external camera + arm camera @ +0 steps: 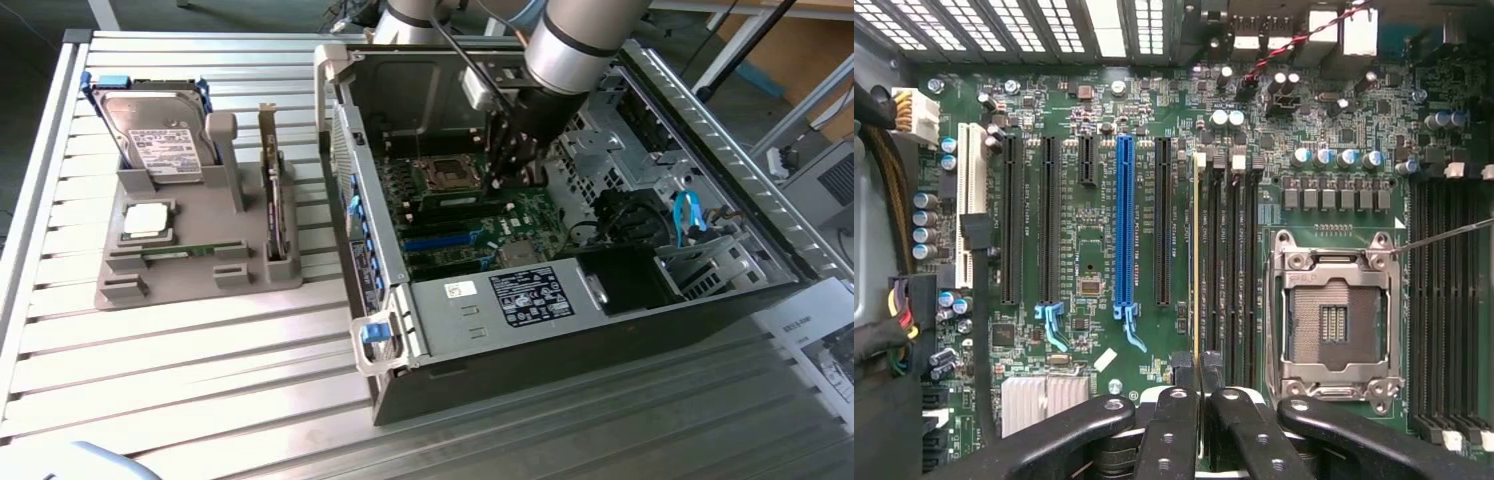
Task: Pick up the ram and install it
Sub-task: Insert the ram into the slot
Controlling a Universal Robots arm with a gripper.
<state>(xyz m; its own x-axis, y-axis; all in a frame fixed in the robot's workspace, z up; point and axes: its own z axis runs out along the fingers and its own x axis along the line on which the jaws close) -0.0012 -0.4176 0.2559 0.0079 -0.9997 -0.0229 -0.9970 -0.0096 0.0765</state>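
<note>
My gripper (1197, 392) is nearly closed, pinching the ram (1196, 250) edge-on at the memory slots (1226, 260) beside the CPU socket (1336, 320). Risk: if the stick is tilted or off the slot line, pressing could jam it or stress the motherboard (1069, 240).

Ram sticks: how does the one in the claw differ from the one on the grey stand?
The held ram is inside the case, over the memory slots; the spare ram sits outside on the grey stand. The held ram is pinched by the claw; the spare ram is untouched. The held ram shows its thin edge; the spare ram shows a green face. Both are long, narrow sticks.
</note>
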